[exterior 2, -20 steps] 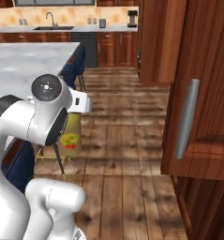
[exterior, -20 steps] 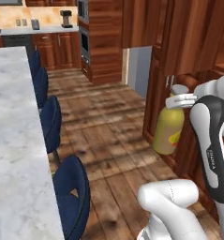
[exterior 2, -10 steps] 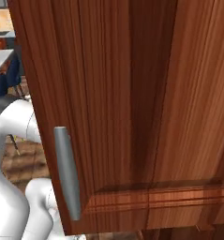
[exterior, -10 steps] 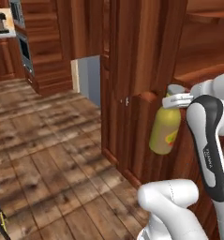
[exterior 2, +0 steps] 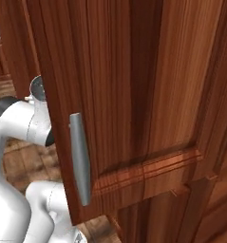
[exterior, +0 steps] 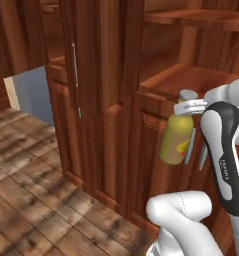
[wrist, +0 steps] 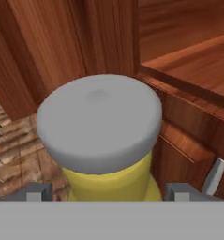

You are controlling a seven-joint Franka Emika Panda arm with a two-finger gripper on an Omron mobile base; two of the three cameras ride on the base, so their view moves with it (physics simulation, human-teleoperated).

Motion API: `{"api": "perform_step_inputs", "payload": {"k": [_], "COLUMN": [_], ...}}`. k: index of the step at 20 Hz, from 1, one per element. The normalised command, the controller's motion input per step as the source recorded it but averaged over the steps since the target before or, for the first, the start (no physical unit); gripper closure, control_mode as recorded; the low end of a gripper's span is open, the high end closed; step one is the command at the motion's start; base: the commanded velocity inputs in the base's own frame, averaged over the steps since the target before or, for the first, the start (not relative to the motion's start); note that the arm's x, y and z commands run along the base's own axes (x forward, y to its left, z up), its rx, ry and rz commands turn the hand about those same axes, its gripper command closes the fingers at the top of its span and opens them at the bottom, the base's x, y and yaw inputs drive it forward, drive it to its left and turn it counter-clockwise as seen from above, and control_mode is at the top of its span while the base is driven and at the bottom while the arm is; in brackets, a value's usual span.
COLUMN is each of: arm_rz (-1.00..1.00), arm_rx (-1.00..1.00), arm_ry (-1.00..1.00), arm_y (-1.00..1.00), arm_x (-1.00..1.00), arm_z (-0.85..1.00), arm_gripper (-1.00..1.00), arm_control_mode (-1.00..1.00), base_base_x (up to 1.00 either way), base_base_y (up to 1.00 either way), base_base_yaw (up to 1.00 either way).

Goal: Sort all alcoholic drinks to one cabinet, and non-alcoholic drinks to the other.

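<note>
My claw (exterior: pixel 187 106) grips the yellow bottle (exterior: pixel 175 141) at its neck, jaws wide; swinging bottle could clip the cabinet (exterior: pixel 156 95) shelf edge.

Plank floor (exterior: pixel 36 200), brown, worn, spans lower left. Pale grey-blue panel (exterior: pixel 33 95) stands upright at left, behind woodwork, edge touching floor. Floor boards run diagonally.
</note>
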Motion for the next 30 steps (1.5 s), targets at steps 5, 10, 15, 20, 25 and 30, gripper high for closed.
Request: {"api": "perform_step_inputs", "payload": {"k": [5,10,15,20,25,30], "arm_rz": [0.00,0.00,0.00,0.00,0.00,0.00], "arm_rx": [0.00,0.00,0.00,0.00,0.00,0.00], "arm_ry": [0.00,0.00,0.00,0.00,0.00,0.00], "arm_y": [0.00,0.00,0.00,0.00,0.00,0.00], "arm_x": [0.00,0.00,0.00,0.00,0.00,0.00], "arm_z": [0.00,0.00,0.00,0.00,0.00,0.00], "arm_gripper": [1.00,1.00,1.00,1.00,1.00,1.00], "arm_control_mode": [1.00,1.00,1.00,1.00,1.00,1.00], "base_base_x": [0.23,0.43,0.22,0.14,0.33,0.57], "base_base_y": [0.23,0.54,0.62,0.01,0.04,0.11], "base_base_yaw": [-0.57,-0.52,-0.46,-0.48,-0.50,-0.45]}}
